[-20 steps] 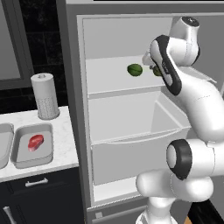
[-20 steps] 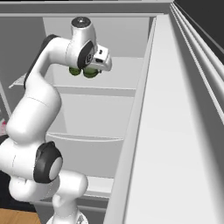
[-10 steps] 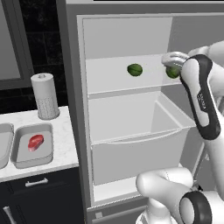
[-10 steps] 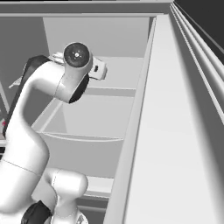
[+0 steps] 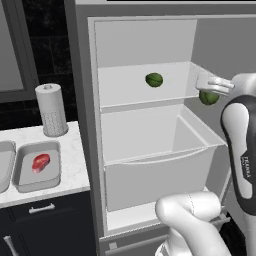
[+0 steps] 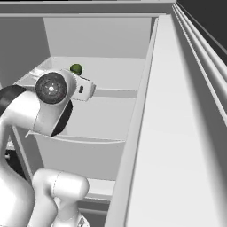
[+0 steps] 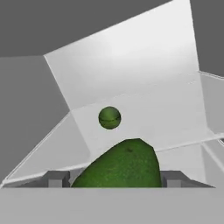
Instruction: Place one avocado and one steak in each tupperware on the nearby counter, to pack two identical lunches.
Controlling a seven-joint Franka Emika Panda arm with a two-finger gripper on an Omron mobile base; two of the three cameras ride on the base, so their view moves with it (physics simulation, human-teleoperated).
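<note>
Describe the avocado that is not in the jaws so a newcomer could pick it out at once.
Start at the open fridge right of the marble counter and find its upper shelf. Toward the back of that shelf a small round green avocado sits alone. A second avocado is at the fridge's right front, gripped by the robot's gripper; this one lies free on the shelf.
</note>
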